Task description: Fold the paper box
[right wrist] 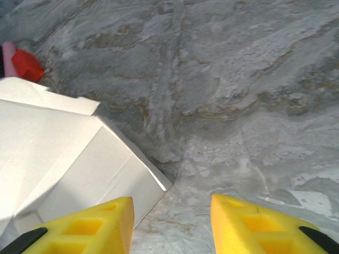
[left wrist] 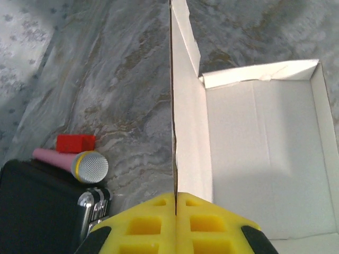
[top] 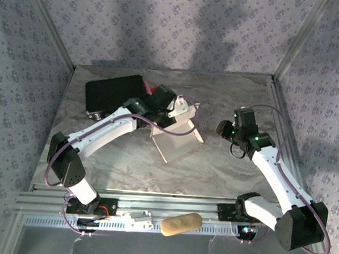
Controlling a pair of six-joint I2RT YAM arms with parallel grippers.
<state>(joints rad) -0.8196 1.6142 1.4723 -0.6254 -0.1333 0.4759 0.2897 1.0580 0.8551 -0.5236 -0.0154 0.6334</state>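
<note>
White paper box (left wrist: 254,159) wall sits pinched in the left end effector (left wrist: 175,200); the right end effector (right wrist: 172,206) gapes empty, box at its 9 o'clock

Inspection finding: no legible text, label, brand, number or sign in any view. The paper box (left wrist: 259,153) shows plain white faces, and the black case (left wrist: 37,206) bears no readable marking.
</note>
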